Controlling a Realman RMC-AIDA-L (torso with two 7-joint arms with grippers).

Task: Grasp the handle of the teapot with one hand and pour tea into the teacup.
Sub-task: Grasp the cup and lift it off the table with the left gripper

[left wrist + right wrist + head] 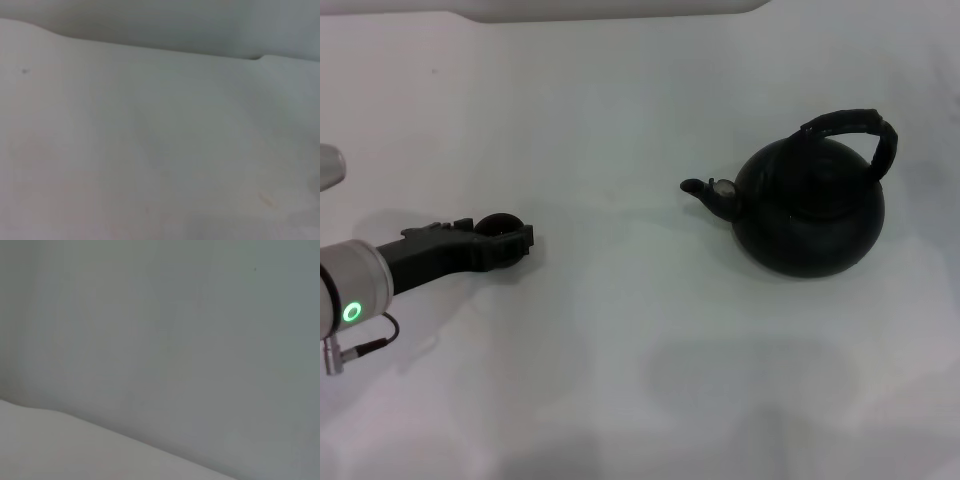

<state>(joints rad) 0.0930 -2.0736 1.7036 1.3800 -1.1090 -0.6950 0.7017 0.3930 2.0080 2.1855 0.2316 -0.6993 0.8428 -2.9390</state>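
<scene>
The teapot, large, round and matte black, stands on the white table at the right in the head view, its short spout pointing left. Its thick black arched handle stands over its top with nothing holding it. The teacup, small and dark, sits at the left, partly hidden behind the tip of my left gripper, which reaches in low from the left edge. My right gripper is out of view. Both wrist views show only bare white surface.
The white table stretches between the teacup and the teapot. Its far edge runs along the top of the head view. The left arm's grey wrist shows a green light.
</scene>
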